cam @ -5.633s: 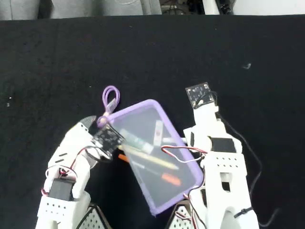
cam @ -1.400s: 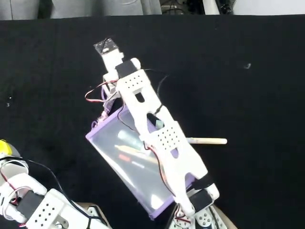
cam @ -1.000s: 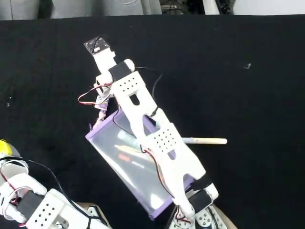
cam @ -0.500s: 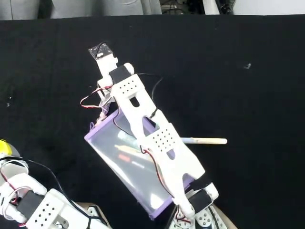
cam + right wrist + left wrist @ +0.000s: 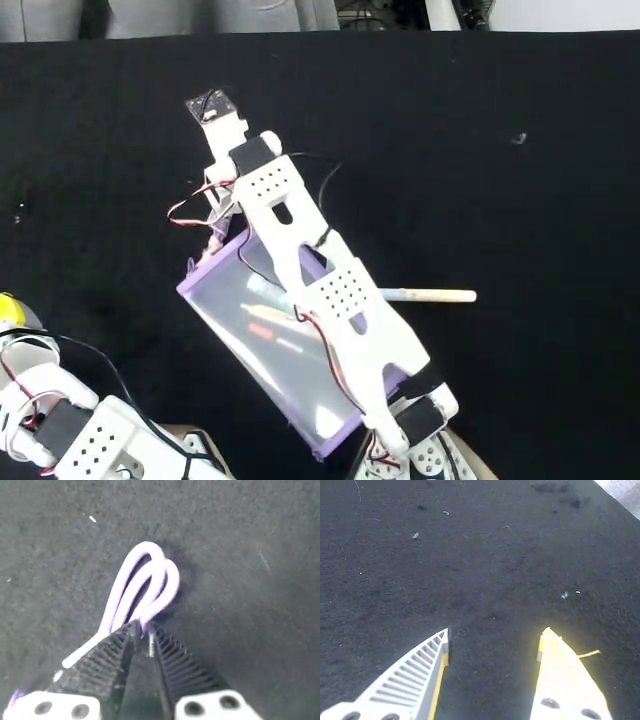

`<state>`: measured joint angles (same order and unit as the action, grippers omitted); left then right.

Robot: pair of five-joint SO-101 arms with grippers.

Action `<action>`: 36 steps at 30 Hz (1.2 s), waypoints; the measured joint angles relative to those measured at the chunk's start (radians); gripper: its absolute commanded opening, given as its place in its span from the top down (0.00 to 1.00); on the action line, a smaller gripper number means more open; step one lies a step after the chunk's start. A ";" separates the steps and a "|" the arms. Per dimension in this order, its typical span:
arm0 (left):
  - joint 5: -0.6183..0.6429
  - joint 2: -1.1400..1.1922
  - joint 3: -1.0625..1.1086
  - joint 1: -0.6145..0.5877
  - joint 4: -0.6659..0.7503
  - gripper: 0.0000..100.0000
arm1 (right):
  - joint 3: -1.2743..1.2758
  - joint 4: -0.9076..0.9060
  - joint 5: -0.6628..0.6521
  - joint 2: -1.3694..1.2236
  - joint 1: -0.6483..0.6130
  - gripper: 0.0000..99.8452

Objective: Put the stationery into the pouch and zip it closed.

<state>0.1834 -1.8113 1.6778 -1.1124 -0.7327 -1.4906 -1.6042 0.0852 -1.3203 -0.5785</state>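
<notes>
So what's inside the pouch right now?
Through the clear pouch face, a few thin stationery sticks show, one yellowish. The right arm covers the rest, so no full count.

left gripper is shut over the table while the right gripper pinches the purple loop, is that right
Not quite. The left gripper is open, with its fingers spread apart over the table, as the left wrist view shows. The rest holds: the right gripper does pinch the purple loop.
</notes>
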 measured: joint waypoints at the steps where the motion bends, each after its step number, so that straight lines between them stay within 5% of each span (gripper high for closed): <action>1: 0.000 0.000 0.000 0.000 0.000 0.71 | -0.025 -0.014 0.000 0.000 0.000 0.99; 16: 0.000 0.000 0.000 0.000 0.000 0.71 | -0.127 -0.129 0.000 0.120 0.252 0.99; 21: 0.000 0.000 0.000 0.000 0.000 0.71 | -0.127 -0.129 0.000 0.120 0.210 0.97; 28: 0.000 0.000 0.000 0.000 0.000 0.71 | -0.127 -0.117 0.002 0.098 0.011 0.72; 36: 0.000 0.000 0.000 0.000 0.000 0.71 | -0.127 -0.014 0.095 -0.017 -0.006 0.71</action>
<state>0.1834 -1.8113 1.6778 -1.1124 -0.7327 -1.6180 -1.6180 0.1803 -1.3372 -0.5846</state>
